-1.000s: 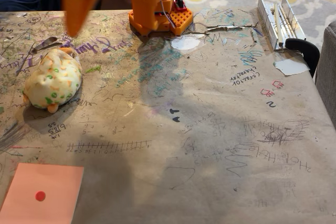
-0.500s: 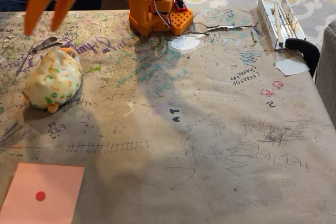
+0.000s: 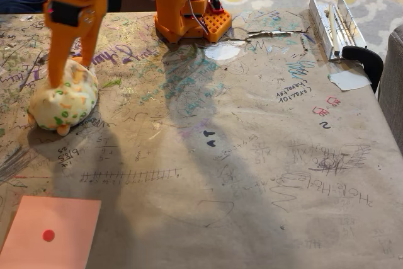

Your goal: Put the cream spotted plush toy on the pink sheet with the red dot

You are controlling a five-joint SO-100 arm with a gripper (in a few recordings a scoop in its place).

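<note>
One rounded, soft cream-white plush toy with orange and green spots point(image 3: 63, 100) lies on the scribbled brown paper tabletop point(image 3: 252, 155), far to the left of the orange arm base point(image 3: 182, 1) and somewhat nearer the camera in the fixed view. Its long axis runs diagonally, from lower left to upper right in the picture; a small orange nub sticks out at its lower edge. Which end is the head cannot be told.

One orange two-finger gripper point(image 3: 70, 70) hangs over the toy's upper part. Its jaws are spread, the two fingers pointing down with a narrow gap between them. The left fingertip is at the toy's top surface; whether it presses in cannot be told.

One flat rectangular salmon-pink paper sheet point(image 3: 63, 218) with a single small red dot point(image 3: 48, 235) lies well below the toy, at the picture's lower left corner, apart from it.

Right of the arm base sit one white paper scrap point(image 3: 349, 80) and one black clamp point(image 3: 365, 61).
</note>
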